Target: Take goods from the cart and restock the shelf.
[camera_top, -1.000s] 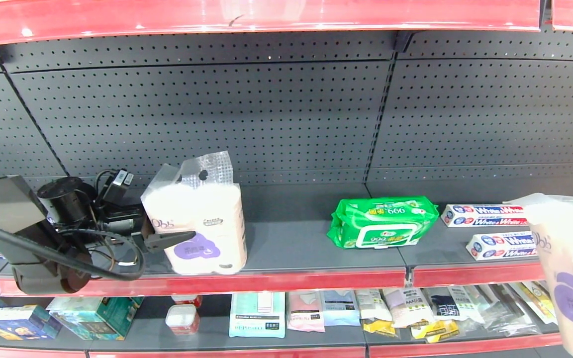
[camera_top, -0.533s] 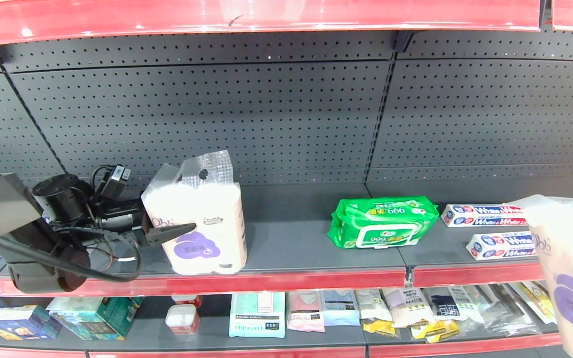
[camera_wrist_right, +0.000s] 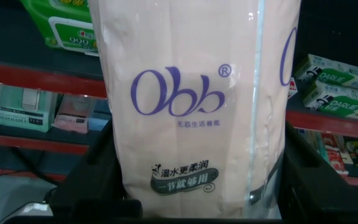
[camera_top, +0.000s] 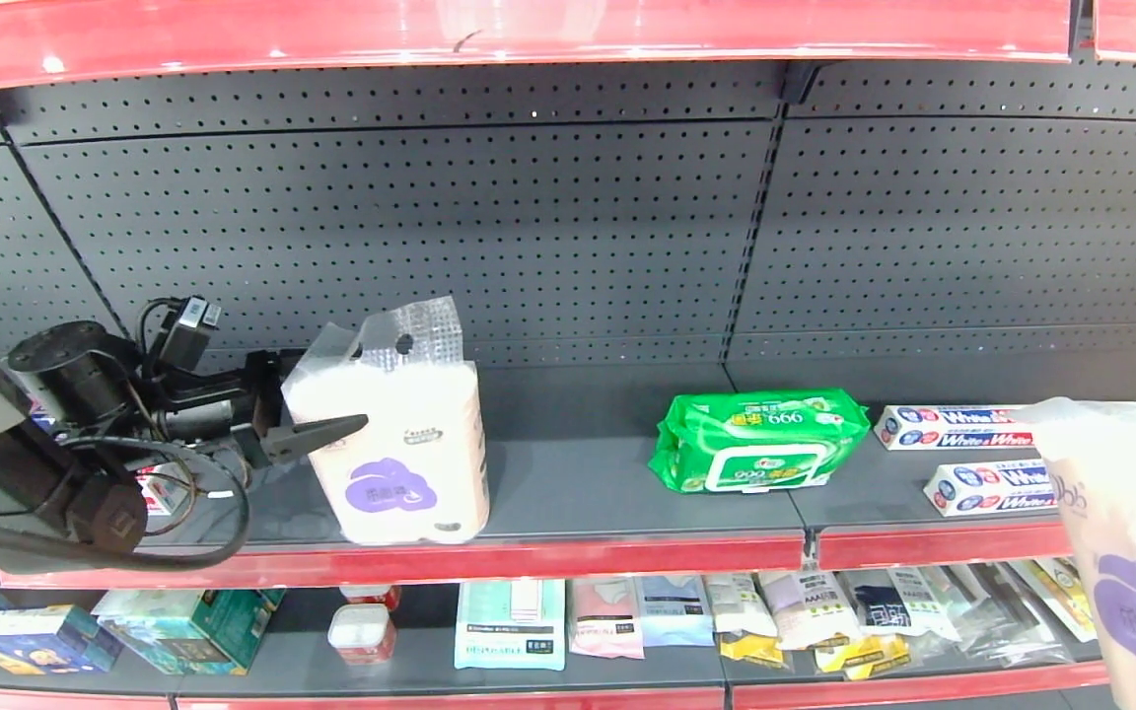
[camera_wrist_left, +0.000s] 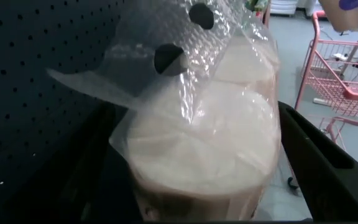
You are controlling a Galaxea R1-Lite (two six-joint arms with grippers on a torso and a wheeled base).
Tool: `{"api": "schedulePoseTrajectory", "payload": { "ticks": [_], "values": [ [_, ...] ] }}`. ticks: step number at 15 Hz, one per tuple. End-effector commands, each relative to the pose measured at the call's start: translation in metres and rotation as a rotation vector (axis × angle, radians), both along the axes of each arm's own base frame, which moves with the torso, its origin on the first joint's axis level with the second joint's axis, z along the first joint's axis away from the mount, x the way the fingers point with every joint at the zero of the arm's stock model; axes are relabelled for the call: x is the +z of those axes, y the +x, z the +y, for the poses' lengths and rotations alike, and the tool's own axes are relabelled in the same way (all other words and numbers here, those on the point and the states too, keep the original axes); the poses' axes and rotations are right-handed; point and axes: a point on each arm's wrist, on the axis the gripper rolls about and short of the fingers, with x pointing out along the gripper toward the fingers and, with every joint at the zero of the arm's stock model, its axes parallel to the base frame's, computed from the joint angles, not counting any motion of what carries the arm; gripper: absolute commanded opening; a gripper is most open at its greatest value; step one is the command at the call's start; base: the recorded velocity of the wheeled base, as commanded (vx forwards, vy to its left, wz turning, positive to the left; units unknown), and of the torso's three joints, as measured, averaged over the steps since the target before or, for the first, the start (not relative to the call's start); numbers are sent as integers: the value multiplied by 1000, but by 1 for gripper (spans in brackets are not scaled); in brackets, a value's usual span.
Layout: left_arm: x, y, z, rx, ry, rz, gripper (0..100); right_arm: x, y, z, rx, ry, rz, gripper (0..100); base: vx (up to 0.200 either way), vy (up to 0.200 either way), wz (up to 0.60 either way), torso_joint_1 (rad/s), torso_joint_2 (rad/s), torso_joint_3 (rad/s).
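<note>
White tissue pack stands upright near the front of the shelf. Left gripper is spread and straddles it, near finger crossing the wrapper. Risk: a finger snags the loose film top on pull-out and tips the tall, soft pack over the red lip. Right gripper pinches the second tissue pack, held in the air off the shelf front by the toothpaste boxes. The soft wrap could slip, and swinging it in could clip those boxes or the wet wipes.
</note>
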Motion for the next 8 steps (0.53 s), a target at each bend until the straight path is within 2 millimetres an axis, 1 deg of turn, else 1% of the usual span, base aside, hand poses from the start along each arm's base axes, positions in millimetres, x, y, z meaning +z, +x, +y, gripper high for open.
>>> {"api": "schedulePoseTrajectory", "payload": {
  "ticks": [1,3,5,6,8],
  "values": [
    [22,-8,-1,0,1,-43,100,0,-2,0,1,-1,-8,0,0,0,0,0,0,0],
    [34,-11,-1,21,-6,-65,100,1,-2,0,1,-1,-15,0,0,0,0,0,0,0],
    [43,-12,-1,91,-31,-77,100,0,-2,0,1,-1,-12,0,0,0,0,0,0,0],
    [53,-17,-1,138,-60,-72,100,0,-2,0,3,-1,-7,0,0,0,0,0,0,0],
    [65,-27,-2,196,-84,-86,100,0,-2,0,6,0,-7,0,0,0,0,0,0,0]
  ]
}}
